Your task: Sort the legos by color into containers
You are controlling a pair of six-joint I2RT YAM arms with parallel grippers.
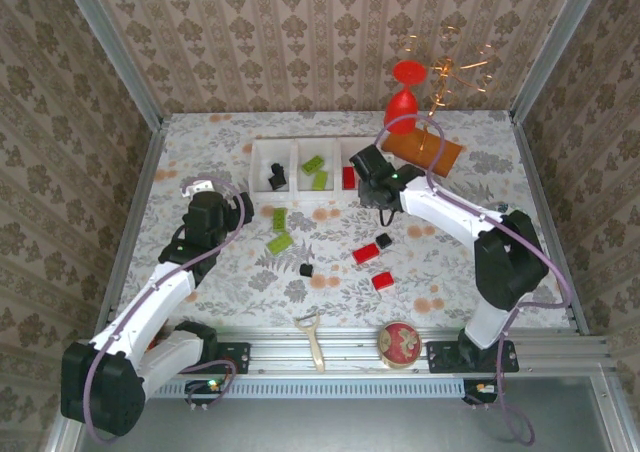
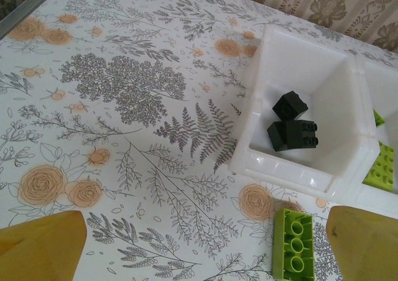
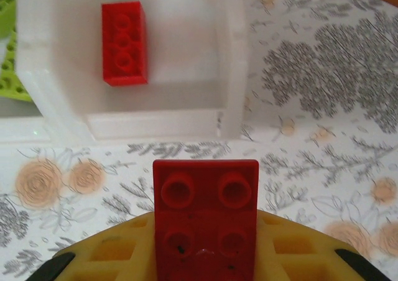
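1. Now, the left gripper (image 2: 202, 250) stands wide open and empty over the counter (image 2: 124, 138). A green brick (image 2: 292, 244) lies between its fingers, nearer the right one, with its long axis pointing toward the bins.
2. The containers (image 1: 293, 162) are 3 joined bins in a row. The black bricks (image 2: 292, 125) sit in the left one, green ones in the middle, and 1 binned brick (image 3: 124, 41), red, is in the bin (image 3: 230, 76) on the right.
3. The right gripper (image 3: 205, 256) is clamped on a red brick (image 3: 205, 200), studs toward its camera. The right bin lies just ahead and slightly left, its near wall between them. The drop likely needs a short reach forward and left, high enough to clear that wall. This arm is plainly nearer that bin.
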